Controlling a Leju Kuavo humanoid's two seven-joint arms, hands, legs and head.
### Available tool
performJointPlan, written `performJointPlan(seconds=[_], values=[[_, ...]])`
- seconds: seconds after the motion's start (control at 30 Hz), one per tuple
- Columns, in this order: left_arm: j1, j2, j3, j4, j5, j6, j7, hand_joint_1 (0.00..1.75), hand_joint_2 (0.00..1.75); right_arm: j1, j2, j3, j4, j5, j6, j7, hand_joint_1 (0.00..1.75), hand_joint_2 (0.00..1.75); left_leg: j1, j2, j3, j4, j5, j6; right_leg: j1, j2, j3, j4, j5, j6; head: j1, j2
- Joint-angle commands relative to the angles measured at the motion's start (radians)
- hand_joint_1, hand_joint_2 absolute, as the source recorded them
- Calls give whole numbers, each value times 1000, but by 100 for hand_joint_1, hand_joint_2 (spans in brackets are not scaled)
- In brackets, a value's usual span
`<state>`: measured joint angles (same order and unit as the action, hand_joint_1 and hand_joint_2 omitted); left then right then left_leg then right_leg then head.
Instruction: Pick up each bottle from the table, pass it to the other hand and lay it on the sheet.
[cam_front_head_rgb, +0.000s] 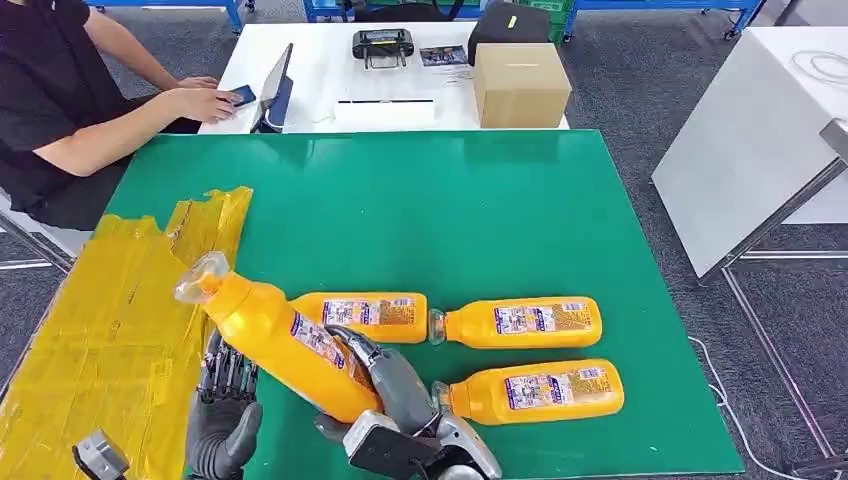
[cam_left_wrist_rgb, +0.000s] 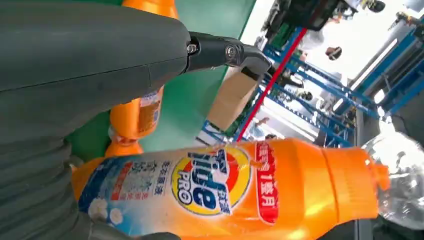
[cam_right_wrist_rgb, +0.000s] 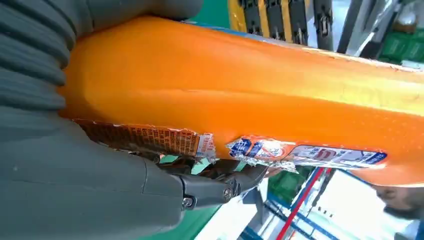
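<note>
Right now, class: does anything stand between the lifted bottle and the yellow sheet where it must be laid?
Nothing visible does. The lifted bottle, gripped by the right hand, already points its cap over the yellow sheet. The left hand waits open beside it at the sheet's edge, for the handover.

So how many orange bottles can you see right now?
4. One bottle is lifted in the right hand; three lie on the green table: one behind it, two to its right.

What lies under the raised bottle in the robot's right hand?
Under the raised bottle the green mat shows, and one lying bottle runs behind it with its cap end covered. The right hand grips its base.
</note>
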<state>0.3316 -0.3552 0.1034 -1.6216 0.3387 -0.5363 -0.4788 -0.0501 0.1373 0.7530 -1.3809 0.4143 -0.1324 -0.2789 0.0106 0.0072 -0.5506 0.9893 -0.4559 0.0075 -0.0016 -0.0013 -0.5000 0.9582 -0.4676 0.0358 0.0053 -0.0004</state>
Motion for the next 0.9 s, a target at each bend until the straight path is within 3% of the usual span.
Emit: performJointPlan(seconds=[0.03,0.2,0.47,0.8,0.83,0.87,0.9], values=[[-16,14,-20,78,80,-93,37,0,175,-106,13,34,153,31,62,31,175,175,0,1,1,-1,0,0,0,2,1,-1,1,0,0,0],[-19,16,-19,85,82,-98,37,0,175,-109,20,37,170,27,60,32,175,175,0,0,2,-2,0,0,0,0,2,-2,0,0,0,0],[-52,24,11,140,160,-140,66,0,175,-284,31,253,398,86,214,65,175,175,0,1,2,-2,1,0,0,2,1,-2,1,-1,0,0],[-76,15,30,174,178,-140,84,0,175,-329,38,331,446,66,216,62,175,175,0,-1,1,-2,1,0,0,0,1,-2,0,0,1,0],[-77,12,32,173,179,-135,85,72,175,-330,36,331,444,62,215,66,175,175,0,-1,0,-1,1,0,0,-1,0,-1,0,0,0,0],[-77,8,36,169,177,-122,84,159,175,-331,34,335,445,58,212,73,175,175,0,-2,1,-2,1,0,0,-2,1,-2,0,0,0,0],[-77,6,36,166,176,-118,85,175,175,-331,33,336,446,57,211,75,175,175,0,-3,1,-2,1,0,0,-2,1,-2,0,0,0,0]])
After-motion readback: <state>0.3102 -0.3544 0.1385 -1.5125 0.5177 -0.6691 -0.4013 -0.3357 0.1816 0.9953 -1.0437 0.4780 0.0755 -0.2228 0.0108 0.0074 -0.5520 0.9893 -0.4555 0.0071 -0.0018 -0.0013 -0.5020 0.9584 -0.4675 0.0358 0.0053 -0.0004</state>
